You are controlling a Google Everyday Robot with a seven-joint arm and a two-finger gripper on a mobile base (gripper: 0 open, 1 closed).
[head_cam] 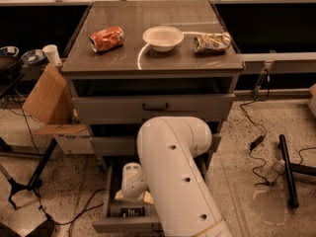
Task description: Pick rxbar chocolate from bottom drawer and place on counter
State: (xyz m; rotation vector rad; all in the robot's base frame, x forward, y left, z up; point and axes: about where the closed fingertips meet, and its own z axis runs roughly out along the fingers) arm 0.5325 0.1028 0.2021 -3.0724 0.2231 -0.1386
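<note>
One orange soda can [106, 38], one white bowl [163, 37], one gold can counted on one desk [148, 65], three grey drawers [153, 107], one rxbar chocolate [132, 212] in the bottom drawer [114, 225], one end effector [132, 196] set inside that drawer
</note>
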